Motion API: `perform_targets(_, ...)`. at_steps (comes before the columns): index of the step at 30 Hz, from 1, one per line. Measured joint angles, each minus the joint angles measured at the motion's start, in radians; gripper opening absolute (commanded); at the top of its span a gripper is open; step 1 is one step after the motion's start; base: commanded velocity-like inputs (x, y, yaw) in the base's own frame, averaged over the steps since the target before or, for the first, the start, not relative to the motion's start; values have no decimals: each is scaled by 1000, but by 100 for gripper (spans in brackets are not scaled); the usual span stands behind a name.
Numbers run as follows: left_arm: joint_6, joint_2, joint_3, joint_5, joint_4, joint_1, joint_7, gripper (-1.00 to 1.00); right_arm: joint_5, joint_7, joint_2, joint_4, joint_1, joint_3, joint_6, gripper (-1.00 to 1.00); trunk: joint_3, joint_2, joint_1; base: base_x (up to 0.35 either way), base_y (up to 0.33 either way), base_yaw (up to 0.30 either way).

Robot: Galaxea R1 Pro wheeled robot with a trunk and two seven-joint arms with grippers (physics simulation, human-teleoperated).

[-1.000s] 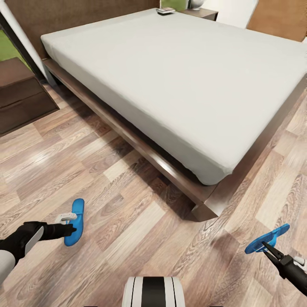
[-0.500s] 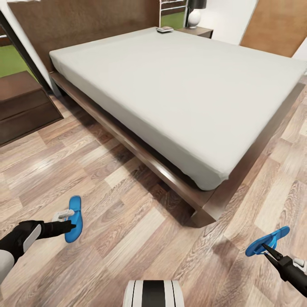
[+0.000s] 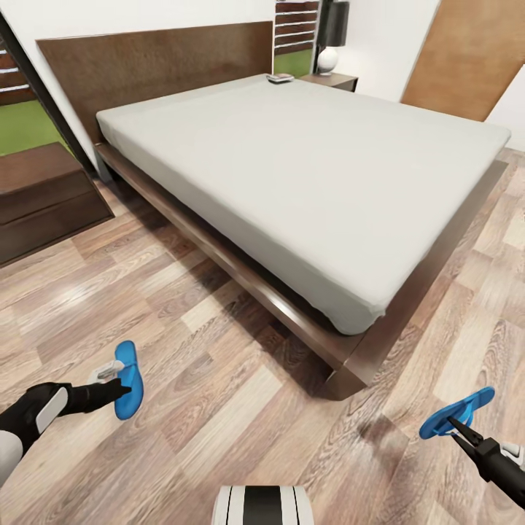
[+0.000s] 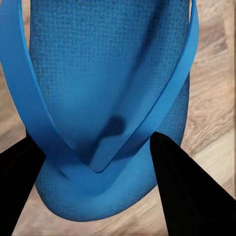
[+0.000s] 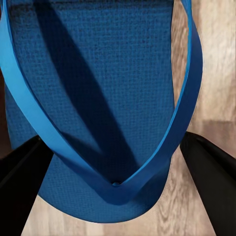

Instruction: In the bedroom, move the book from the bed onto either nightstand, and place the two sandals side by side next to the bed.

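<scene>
a sandal in each gripper, and the bed waits ahead

the bedroom [image 3: 219, 11] has a wood floor [image 3: 219, 408] and a big bed [image 3: 306, 160] in the middle of the head view. the bed is low, with a dark frame and a grey top. a dark nightstand [image 3: 44, 193] stands at its left side, and another nightstand [image 3: 332, 79] stands at the far corner with a lamp [image 3: 332, 33] on it. the book [image 3: 280, 77] lies on the far corner of the bed, just beside that far nightstand. it is too small to read.

the step in hand looks like the sandal step. the robot holds both sandals up off the floor and faces the bed. the book is not yet on a nightstand.

the left arm reaches low and forward at the left of the head view. the left gripper [image 3: 120, 383] is closed on the left sandal [image 3: 128, 379]. in the left wrist view its two dark fingers [image 4: 182, 191] sit on each side of the toe end, pinching it.

the right arm comes in low at the right. the right gripper [image 3: 453, 425] is closed on the right sandal [image 3: 456, 413], which tilts up. in the right wrist view, the dark fingers [image 5: 211, 172] hug the sandal's edges.

the two sandals are well apart now. next, the robot likely needs to bring them near the bed's side, lower them flat to the floor, and set them close together, pointing the same way. then the grippers can let go.
</scene>
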Motion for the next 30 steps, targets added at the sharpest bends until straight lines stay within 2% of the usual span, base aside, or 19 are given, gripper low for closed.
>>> perform_targets(11, 1, 4, 5, 3, 47, 1, 0, -100, 5, -5, 0, 0, 0, 4, 6, -100, 43, 3, -5, 0, 0, 0)
perform_targets(23, -6, -6, 4, 3, 149, 1, -1, -100, 9, -7, 2, -1, 0, 6, 5, -100, 89, 5, -10, 0, 0, 0)
perform_targets(30, -6, -3, 5, 1, 160, 4, -67, -100, 7, -5, 2, -3, 0, 8, 5, -100, 116, 7, -13, 0, 0, 0)
